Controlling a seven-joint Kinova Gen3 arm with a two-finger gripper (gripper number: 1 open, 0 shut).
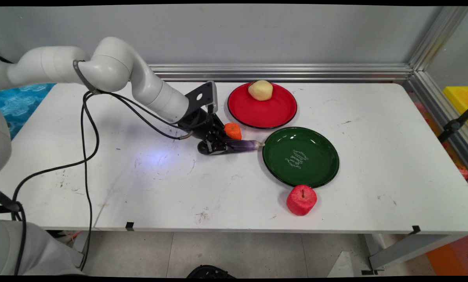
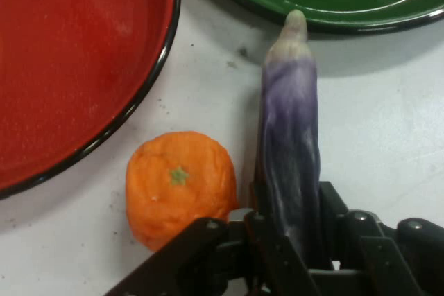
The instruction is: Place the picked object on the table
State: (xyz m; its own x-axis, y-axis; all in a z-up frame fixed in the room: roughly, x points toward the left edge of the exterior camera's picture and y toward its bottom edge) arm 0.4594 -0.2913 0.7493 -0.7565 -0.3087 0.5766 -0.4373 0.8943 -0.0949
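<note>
Two black fingers of the hand [image 2: 291, 240] are pressed against the sides of a purple eggplant [image 2: 290, 136], which is pinched between them at its thicker end. The eggplant is laid flat on the white table [image 1: 218, 188], and its pale tip is pointed at the rim of a green plate [image 1: 300, 156], which it nearly touches; whether contact is made cannot be told. In the main view the hand [image 1: 218, 145] is seen low over the table, left of the green plate, with the eggplant [image 1: 243, 145] stretched out from it toward the right.

Just beside the eggplant, on the wall side, an orange [image 2: 180, 185] is set on the table, close to one finger of the hand. Beyond the orange [image 1: 233, 131] a red plate [image 1: 262, 113] is placed, near the back of the table, and a yellowish apple [image 1: 260, 90] is carried on its far part. The two plates are set close together, edge by edge. A red apple [image 1: 301, 200] is found on the table just in front of the green plate, toward the near edge.
</note>
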